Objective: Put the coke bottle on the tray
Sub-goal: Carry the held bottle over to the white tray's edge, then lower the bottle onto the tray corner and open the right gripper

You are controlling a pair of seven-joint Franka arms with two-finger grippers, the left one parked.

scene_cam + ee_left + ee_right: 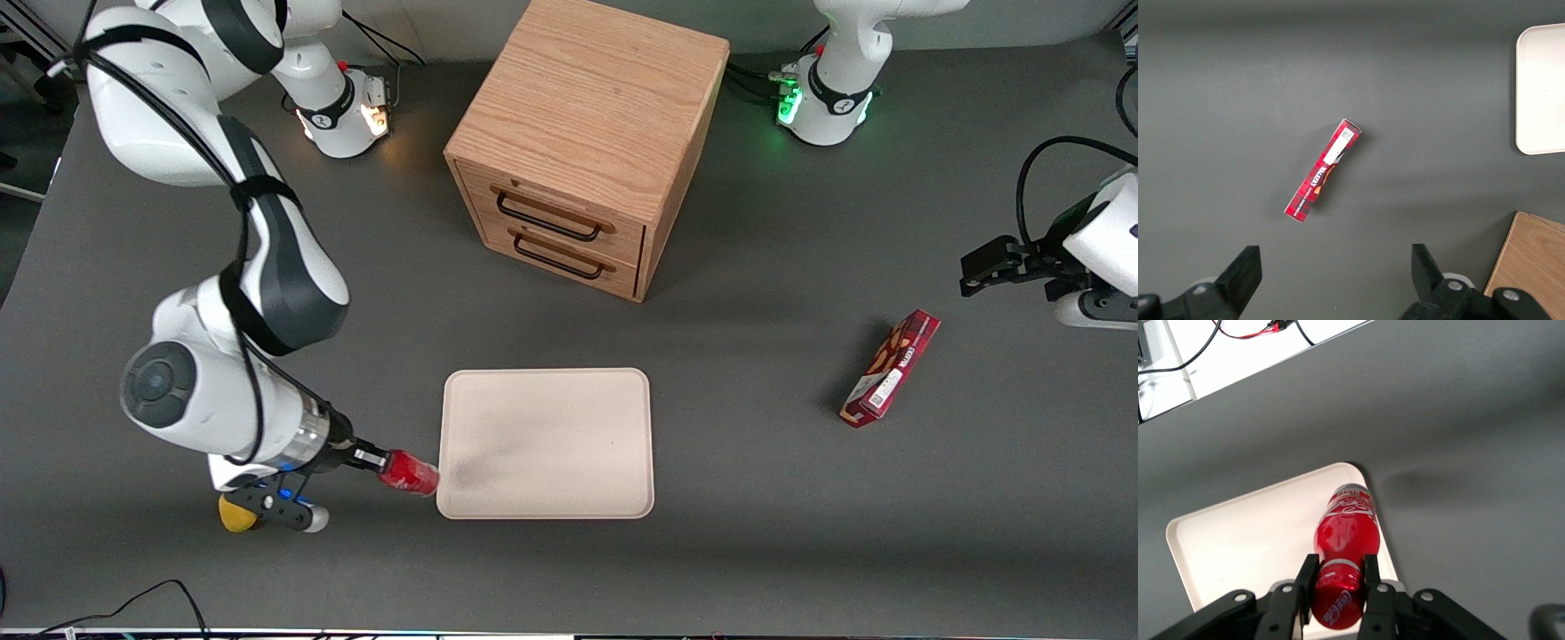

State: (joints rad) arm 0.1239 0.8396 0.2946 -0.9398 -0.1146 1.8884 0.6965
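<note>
My right gripper [384, 465] is shut on the red cap end of the coke bottle [409, 472], a small glossy red bottle with white lettering, and holds it hanging upright in the air. The bottle's base reaches the edge of the pale beige tray [569, 391] at the corner nearest the front camera on the working arm's side. In the right wrist view the fingers [1305, 577] clamp the cap of the bottle [1345, 527], whose body hangs over the tray's [1238, 540] rim.
A wooden two-drawer cabinet [587, 133] stands farther from the front camera than the tray. A flat red snack box [891, 368] lies toward the parked arm's end of the table and shows in the left wrist view [1323, 171]. A yellow object [236, 516] lies under the working arm's wrist.
</note>
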